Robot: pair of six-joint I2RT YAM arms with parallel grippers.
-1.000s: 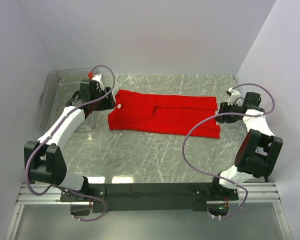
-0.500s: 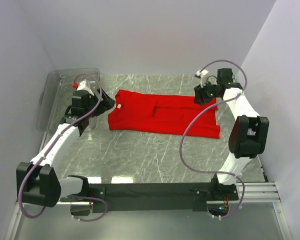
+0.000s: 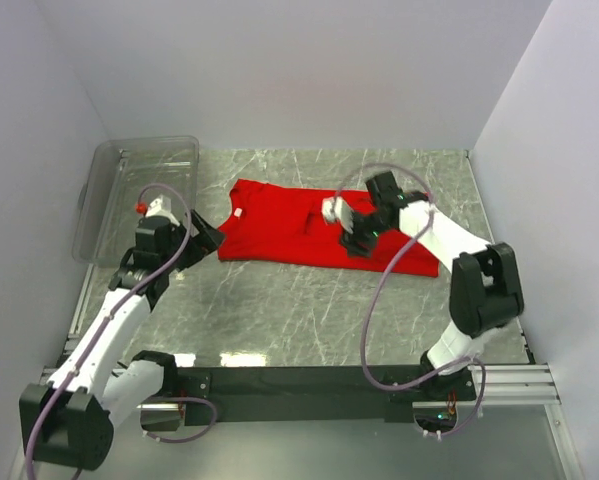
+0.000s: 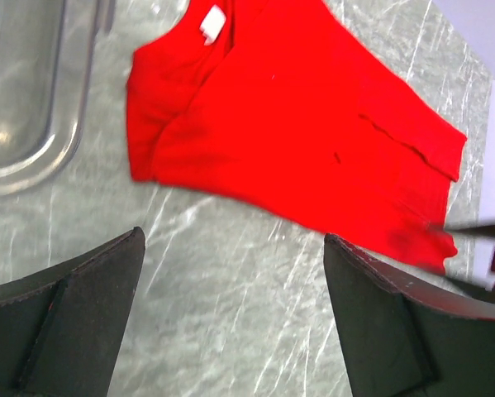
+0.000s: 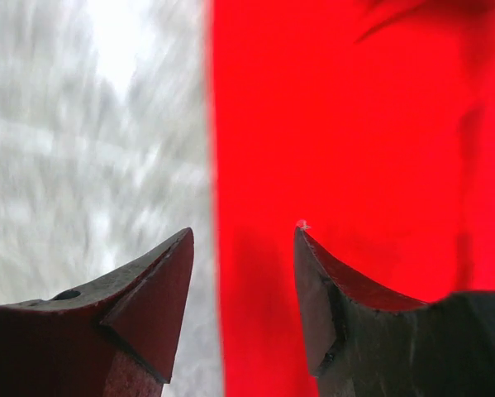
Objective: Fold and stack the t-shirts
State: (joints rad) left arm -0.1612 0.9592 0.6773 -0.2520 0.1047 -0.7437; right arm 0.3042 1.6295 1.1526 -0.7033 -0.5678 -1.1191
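- While the right gripper (image 5: 243, 236) sweeps over the near long edge of the red t-shirt (image 3: 279, 225), we judge the step in hand to be reaching for the far long edge for the next fold. To do it well, we would lower straight down until one finger slides under the cloth, pinch every layer at the edge, and lift just enough to carry it over without dragging the rest askew.
- Its fingers stand moderately apart with nothing between them. The wrist view is blurred, so we cannot tell if a tip touches the cloth.
- Our left gripper (image 4: 233, 240) is spread wide and empty above bare table (image 3: 279, 300), near the collar end of the shirt but apart from it. We would bring it in to pin or mirror the grasp.
- Beyond both, the t-shirt lies flat as a long strip parallel to the far edge, with its white neck label (image 4: 213, 23) toward the left edge.
- Further out, a clear plastic bin (image 3: 104, 165) sits at the far left corner.
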